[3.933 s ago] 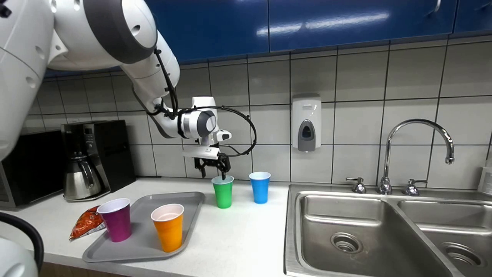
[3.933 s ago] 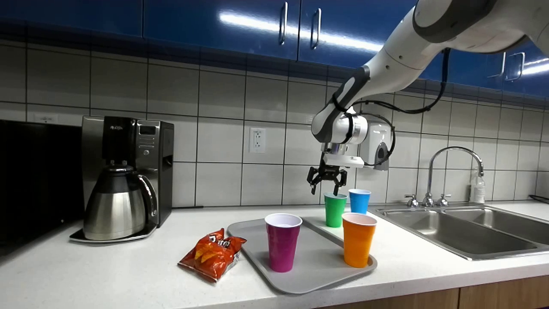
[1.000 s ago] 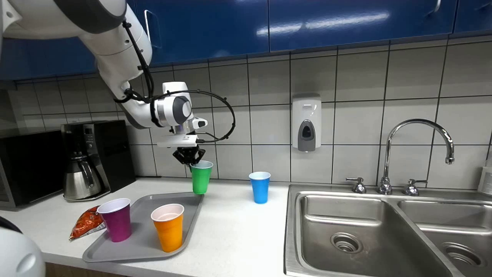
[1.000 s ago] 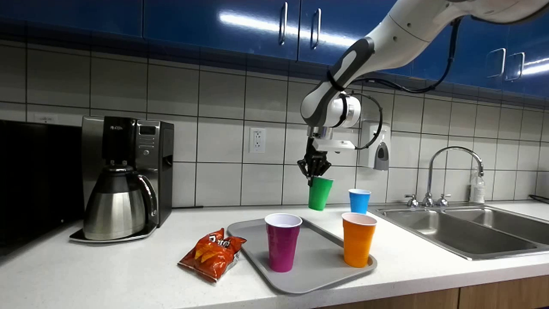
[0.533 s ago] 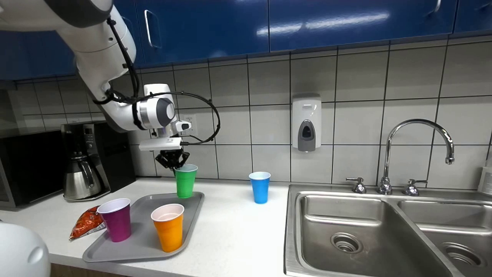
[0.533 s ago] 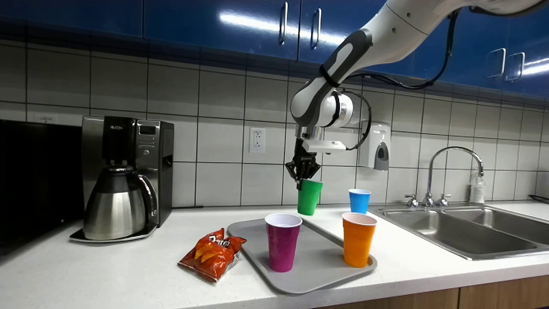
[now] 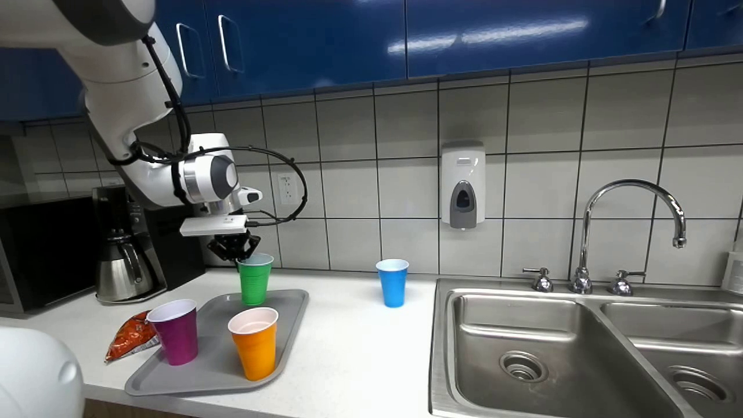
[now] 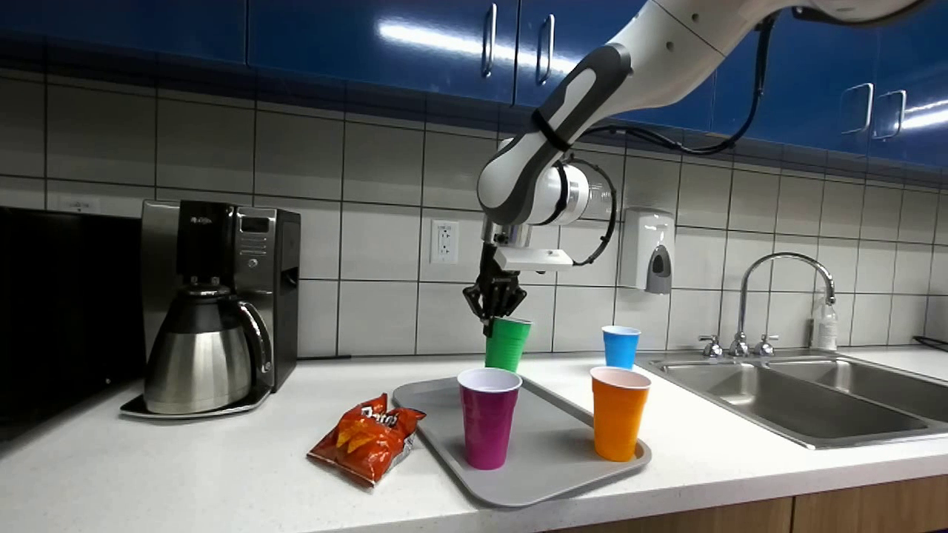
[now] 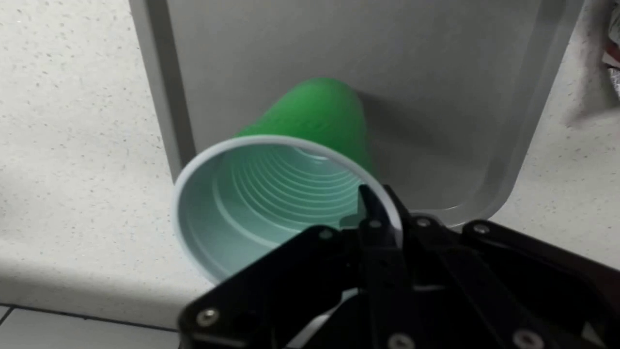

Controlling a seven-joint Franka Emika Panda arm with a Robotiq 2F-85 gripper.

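White streaks are glaring off the blue cabinets (image 8: 385,59) in both exterior views; the worktop (image 8: 222,466) is showing bright. The wrist view is looking dimmer, a soft shadow falling beside the green cup (image 9: 295,169).

In both exterior views, the tray (image 8: 548,444) carries a left cup (image 8: 489,422) and a right cup (image 8: 621,414); over its back end is a far cup (image 8: 506,346). Around the tray: a bag (image 8: 368,442) left, a coffee maker (image 8: 222,303) back left, an outer cup (image 8: 621,346) back right, a sink (image 8: 800,400) farther right.
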